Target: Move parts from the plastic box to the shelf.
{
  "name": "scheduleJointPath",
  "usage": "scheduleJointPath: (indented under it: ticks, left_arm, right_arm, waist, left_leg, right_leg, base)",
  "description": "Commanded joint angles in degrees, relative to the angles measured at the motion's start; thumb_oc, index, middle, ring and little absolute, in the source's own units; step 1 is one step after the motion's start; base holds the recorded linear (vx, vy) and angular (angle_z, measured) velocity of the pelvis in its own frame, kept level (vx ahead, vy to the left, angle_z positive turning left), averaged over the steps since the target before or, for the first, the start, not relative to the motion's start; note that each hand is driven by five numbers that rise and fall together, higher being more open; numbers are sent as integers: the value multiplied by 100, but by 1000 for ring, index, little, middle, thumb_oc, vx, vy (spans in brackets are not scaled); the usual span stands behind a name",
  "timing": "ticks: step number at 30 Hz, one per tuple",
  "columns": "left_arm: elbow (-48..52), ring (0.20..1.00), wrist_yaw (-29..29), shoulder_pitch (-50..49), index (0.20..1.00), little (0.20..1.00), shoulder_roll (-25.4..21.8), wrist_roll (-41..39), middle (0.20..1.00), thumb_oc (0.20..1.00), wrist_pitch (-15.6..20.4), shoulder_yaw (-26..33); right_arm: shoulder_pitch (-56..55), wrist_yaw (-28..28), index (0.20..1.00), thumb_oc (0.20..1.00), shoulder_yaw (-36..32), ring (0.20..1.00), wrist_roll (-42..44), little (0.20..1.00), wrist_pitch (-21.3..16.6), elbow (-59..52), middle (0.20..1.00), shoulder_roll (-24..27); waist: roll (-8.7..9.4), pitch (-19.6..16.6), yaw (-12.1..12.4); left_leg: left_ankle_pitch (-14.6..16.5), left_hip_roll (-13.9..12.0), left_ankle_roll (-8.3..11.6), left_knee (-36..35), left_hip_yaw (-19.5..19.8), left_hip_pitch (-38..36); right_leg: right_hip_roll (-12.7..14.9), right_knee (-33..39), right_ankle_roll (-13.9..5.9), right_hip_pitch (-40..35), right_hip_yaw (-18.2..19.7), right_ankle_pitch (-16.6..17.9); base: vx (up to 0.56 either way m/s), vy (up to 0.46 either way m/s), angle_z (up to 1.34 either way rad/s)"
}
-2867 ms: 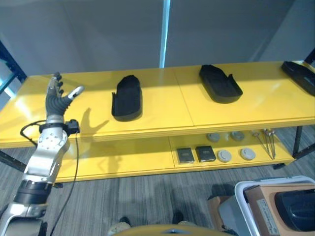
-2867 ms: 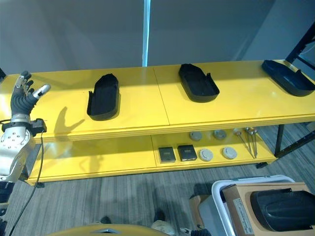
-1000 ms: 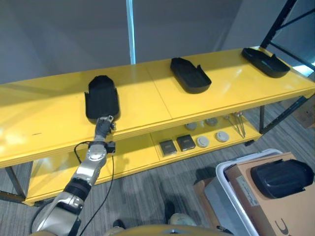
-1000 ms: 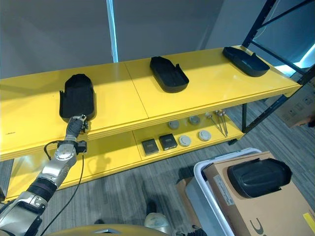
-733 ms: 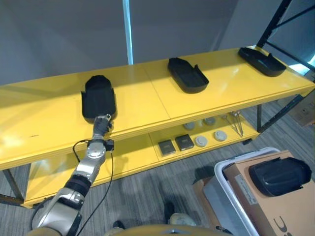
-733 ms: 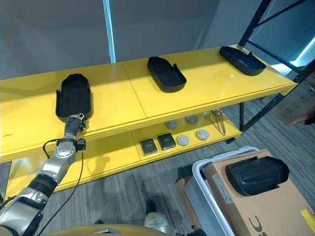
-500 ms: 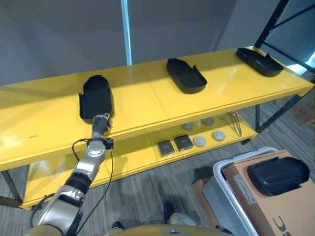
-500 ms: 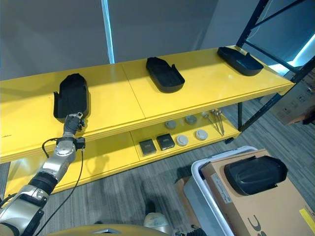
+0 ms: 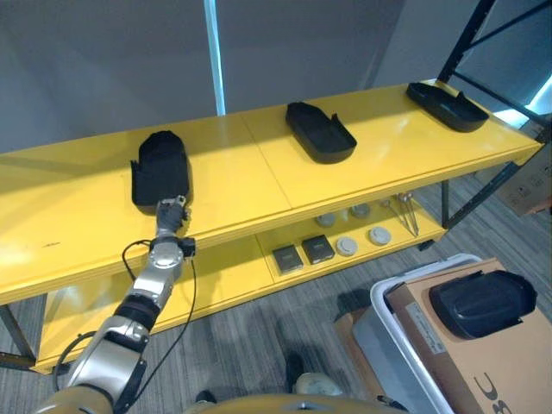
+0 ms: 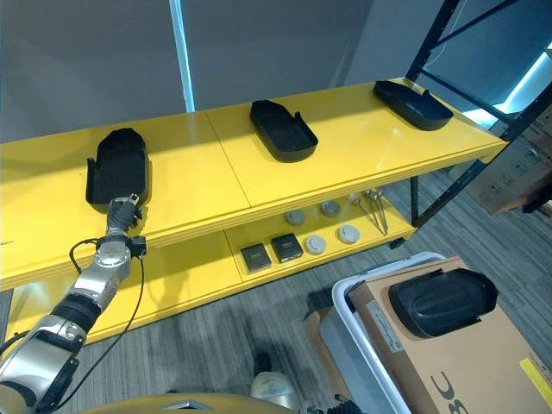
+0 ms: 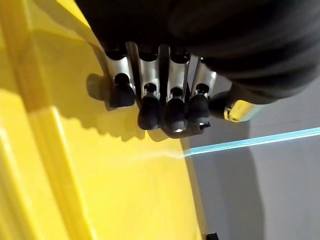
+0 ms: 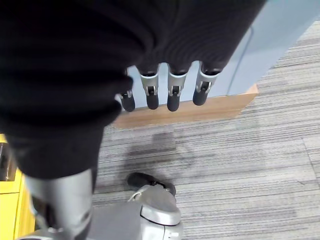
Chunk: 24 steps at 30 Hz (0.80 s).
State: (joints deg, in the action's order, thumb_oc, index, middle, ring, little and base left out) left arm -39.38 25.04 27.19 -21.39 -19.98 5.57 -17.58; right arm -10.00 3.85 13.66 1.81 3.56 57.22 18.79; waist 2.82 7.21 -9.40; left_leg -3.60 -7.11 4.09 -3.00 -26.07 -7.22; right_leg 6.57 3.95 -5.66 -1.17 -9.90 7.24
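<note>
Three black moulded parts on the shelf; left hand closed on the left one's near end.

A workshop or small factory floor. A long yellow shelf carries black moulded parts, its lower tier holding small components at 3 o'clock. Grey carpet, dark racking.

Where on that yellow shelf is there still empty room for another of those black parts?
Bare yellow lies between the left black part and the middle one, between the middle and the right one, and left of the left part. The left hand crowds that part's near end. The lower shelf's small items cluster at its right.
</note>
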Motion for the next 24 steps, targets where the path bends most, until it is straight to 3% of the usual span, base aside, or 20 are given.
scheduleJointPath:
  ticks: [1, 17, 24]
  left_arm:
    - [-381, 200, 154, 749, 200, 200, -163, 53, 200, 200, 162, 295]
    - [-654, 200, 214, 1006, 200, 200, -322, -169, 200, 200, -10, 368]
    - [-627, 200, 143, 930, 200, 200, -252, -254, 200, 200, 262, 389]
  right_arm:
    - [63, -61, 1000, 1000, 376, 1000, -104, 1000, -80, 104, 1000, 350]
    - [67, -88, 1000, 1000, 436, 1000, -97, 1000, -67, 50, 1000, 402]
    - [36, -86, 1000, 1000, 414, 1000, -136, 1000, -109, 50, 1000, 382]
  waist:
    - [-82, -29, 20]
    - [-82, -1, -27]
    - [-70, -22, -16]
  left_leg:
    - [270, -585, 190, 682, 320, 403]
    - [272, -606, 206, 731, 327, 444]
    - [270, -601, 211, 711, 337, 420]
  right_leg:
    - [355, -414, -507, -96, 86, -538]
    - [333, -438, -493, -79, 125, -573]
    - [334, -424, -484, -110, 109, -584]
  base:
    - [0, 0, 0]
    - [1, 0, -1]
    - [0, 0, 0]
